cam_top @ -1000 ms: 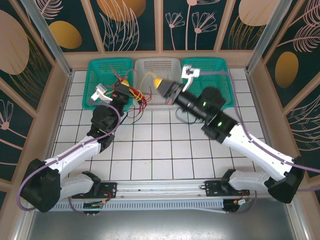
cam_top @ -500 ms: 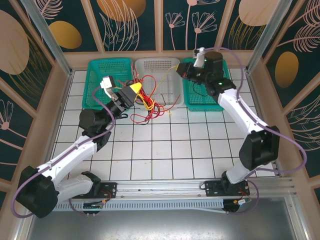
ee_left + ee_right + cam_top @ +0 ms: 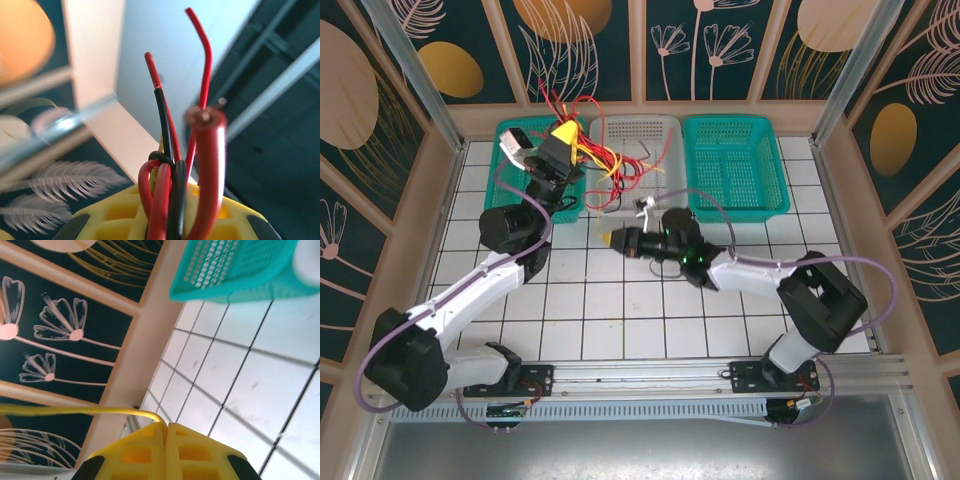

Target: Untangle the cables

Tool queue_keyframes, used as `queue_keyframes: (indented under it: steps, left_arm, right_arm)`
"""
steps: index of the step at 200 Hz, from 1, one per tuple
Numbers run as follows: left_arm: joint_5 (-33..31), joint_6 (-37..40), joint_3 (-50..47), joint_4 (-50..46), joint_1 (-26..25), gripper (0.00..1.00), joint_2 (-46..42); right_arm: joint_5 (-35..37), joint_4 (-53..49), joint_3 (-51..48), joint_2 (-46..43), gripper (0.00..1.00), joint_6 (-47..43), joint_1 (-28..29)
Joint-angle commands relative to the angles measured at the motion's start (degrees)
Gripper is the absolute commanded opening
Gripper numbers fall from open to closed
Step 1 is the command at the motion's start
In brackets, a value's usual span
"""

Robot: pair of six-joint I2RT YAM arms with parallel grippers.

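Currently I am holding the cables (image 3: pixel 610 165) aloft with the left gripper (image 3: pixel 563 135), near the back wall and above the left green basket (image 3: pixel 498 190). Its jaws are standing narrow, clamping a bunch of red and black strands near their cut ends. The rest of the bundle is hanging in loose loops over the white basket (image 3: pixel 665 125). The right gripper (image 3: pixel 613 240) is hovering low over the tiles (image 3: pixel 620 320), apart from the bundle. Its jaws are pressing together with a yellow cable (image 3: pixel 75 411) arching out of the seam, so I am judging it pinched there; where that strand is running to, I cannot tell.

Handling: I am treating these wires as light, thin and springy. They are drooping under their own weight yet holding kinks, so loops are likely to be snagging on one another and on the basket rim. The insulation is looking smooth, so a shallow pinch is risking slip. I am advising a hold on one strand at a time, close to a free end or just beside a crossing, never on the knot itself, with a slow pull
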Motion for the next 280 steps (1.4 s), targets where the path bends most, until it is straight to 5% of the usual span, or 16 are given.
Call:
queue_keyframes:
  steps: [1,23,82,115,161,197,241,280]
  left_arm:
    - [-20.5,15.53,-2.87,-10.68,-0.11,0.0,-6.31]
    - [-28.67,22.13,-7.77,-15.48,-0.02,0.0,-8.48]
    - [-28.03,21.88,-20.71,-19.32,-0.02,0.0,-11.92]
    - [-23.72,20.05,-25.57,-22.85,-0.02,0.0,-15.77]
    - [-6.63,16.85,-31.92,-17.93,-0.02,0.0,-19.23]
    - [-0.72,12.25,-37.83,-12.8,-0.02,0.0,-21.37]
    - [-4.98,10.21,-40.02,-12.45,0.02,0.0,-17.25]
    - [-7.08,9.7,-38.93,-11.38,-0.02,0.02,-7.03]
  right_arm:
    - [10.27,9.09,-2.57,-8.72,0.0,1.83,6.37]
    - [17.13,-2.92,-0.87,-16.4,0.0,-4.95,13.63]
    - [32.42,-26.03,11.64,-33.9,0.0,-18.39,17.76]
    - [36.3,-40.79,25.52,-34.54,0.0,-22.22,8.99]
    - [19.31,-54.51,36.92,-25.48,0.0,-19.71,-20.79]
    - [15.19,-56.89,37.81,-19.9,0.0,-20.45,-31.52]
    - [12.8,-56.88,37.19,-19.12,0.0,-21.19,-32.3]
    - [15.61,-59.06,41.74,-18.95,0.0,-23.51,-22.75]
